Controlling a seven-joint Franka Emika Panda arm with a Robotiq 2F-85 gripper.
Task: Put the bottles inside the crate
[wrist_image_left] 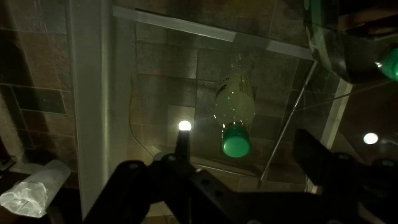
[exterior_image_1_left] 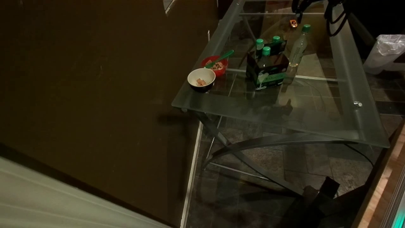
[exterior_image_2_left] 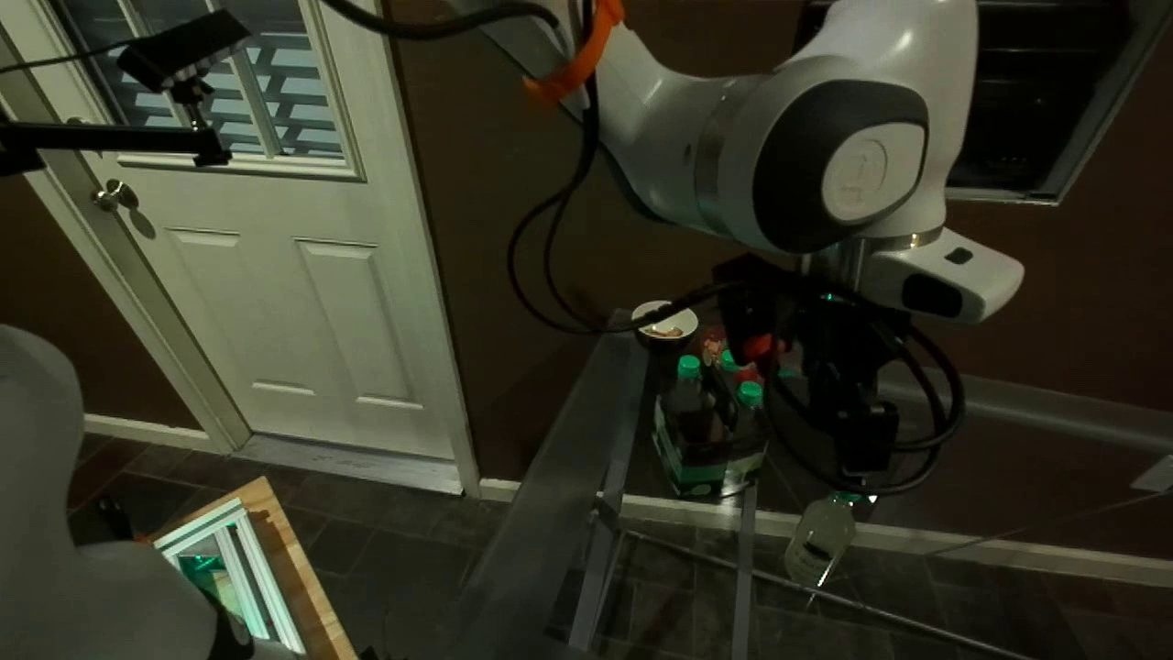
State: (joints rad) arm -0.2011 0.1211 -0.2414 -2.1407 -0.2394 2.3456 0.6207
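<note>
Three bottles (exterior_image_1_left: 265, 56) already sit in the crate (exterior_image_1_left: 273, 79), right of centre in an exterior view, its near right slot there looking free. A loose bottle (exterior_image_1_left: 299, 48) stands upright on the table (exterior_image_1_left: 240, 106), just beside the crate on its right. Fetching that one is, I judge, the step in hand, and it looks like the last. My hand (wrist_image_left: 242, 133) is spread, its fingers (wrist_image_left: 182, 146) well apart and holding nothing. In the wrist view the cap (wrist_image_left: 235, 143) shows near the centre, between them, but an exterior view shows it apart from me. So next, I think, I must line up over the cap, come down until the bottle stands between my fingers, and close evenly. Then I want a straight lift, clear of the crate and its bottles, and a carry toward the upper right of the wrist view, where the crate shows.
</note>
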